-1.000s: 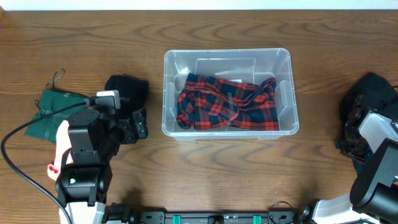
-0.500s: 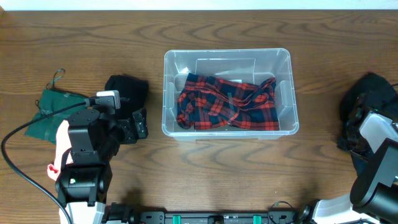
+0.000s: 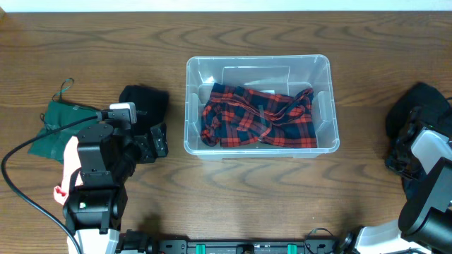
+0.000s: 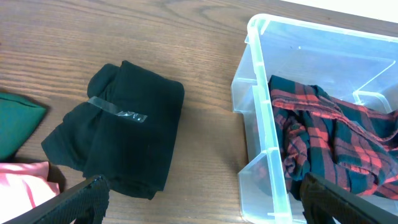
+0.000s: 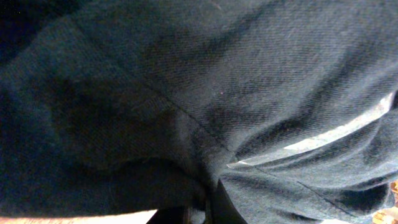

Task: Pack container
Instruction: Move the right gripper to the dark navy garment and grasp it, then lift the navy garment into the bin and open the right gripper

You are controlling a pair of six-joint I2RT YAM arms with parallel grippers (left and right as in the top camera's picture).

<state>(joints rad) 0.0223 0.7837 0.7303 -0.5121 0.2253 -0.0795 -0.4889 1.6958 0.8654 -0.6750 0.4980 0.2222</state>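
The clear plastic container [image 3: 258, 60] stands at the table's middle and holds a red plaid cloth [image 3: 258, 116]. My left gripper [image 3: 152, 141] is open and empty, raised well above the wood just left of the container [image 4: 255, 93], with a folded black cloth [image 4: 124, 127] ahead of its jaws [image 4: 199, 208]. My right gripper [image 3: 399, 152] is at the far right, pressed into a dark garment [image 3: 420, 106]. The right wrist view is filled by that dark fabric [image 5: 199, 93], bunched where the jaws [image 5: 211, 202] close on it.
A green cloth [image 3: 60, 127] and a pink cloth [image 3: 70, 166] lie at the far left, partly under the left arm. The folded black cloth [image 3: 145, 104] lies between them and the container. The plaid cloth [image 4: 329, 137] also shows in the left wrist view.
The right arm has shifted very slightly toward the front right. Nothing else has moved.
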